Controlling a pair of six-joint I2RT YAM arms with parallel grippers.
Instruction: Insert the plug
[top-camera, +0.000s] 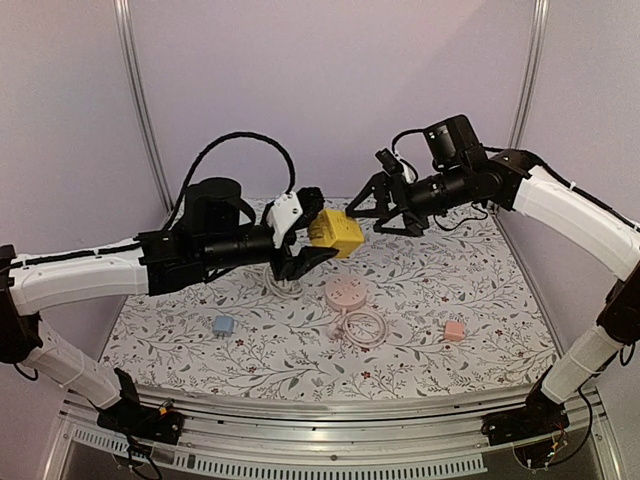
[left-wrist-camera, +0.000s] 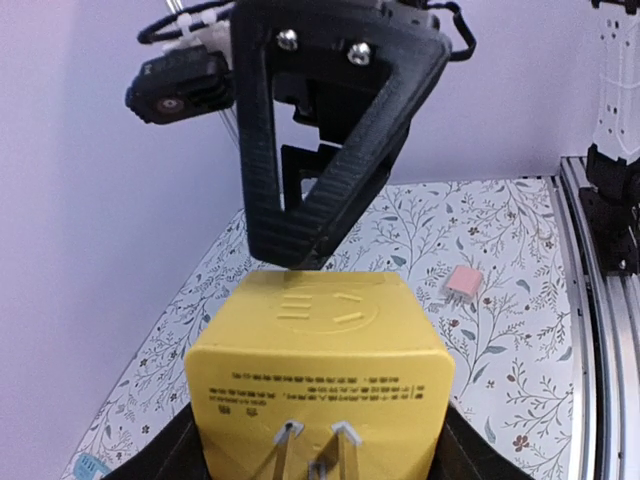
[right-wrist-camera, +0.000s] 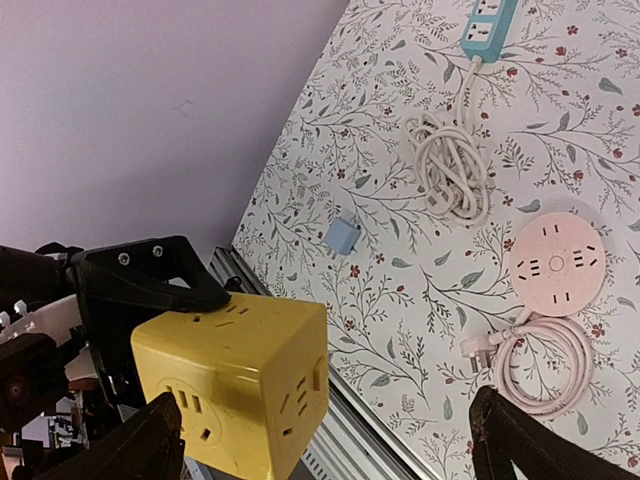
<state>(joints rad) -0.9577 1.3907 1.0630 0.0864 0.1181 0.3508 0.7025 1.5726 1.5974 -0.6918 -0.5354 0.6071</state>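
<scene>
1. Currently you're pre-insertion. The left gripper (top-camera: 320, 228) is clamped on the yellow cube adapter (top-camera: 337, 231) and holds it in the air above the table (top-camera: 480, 290).
2. The cube's prongs (left-wrist-camera: 288, 440) face back toward the left wrist camera, not down at any socket.
3. The right gripper (top-camera: 366, 216) sits just beside the cube's far side with its jaws spread wide and nothing held. I can't tell from these views whether it touches the cube.
4. Candidate sockets are the pink round strip (top-camera: 345, 293), on the table below the cube, and the blue strip (right-wrist-camera: 490, 25) further off. I can't tell which is your target.
5. My read: the cube is in hand and insertion hasn't started.
6. Next move, as I see it: turn the cube prongs-down, line them up with a matching slot set, then press straight in.
7. Use your free right arm to pin the strip, or it will likely slide.
</scene>
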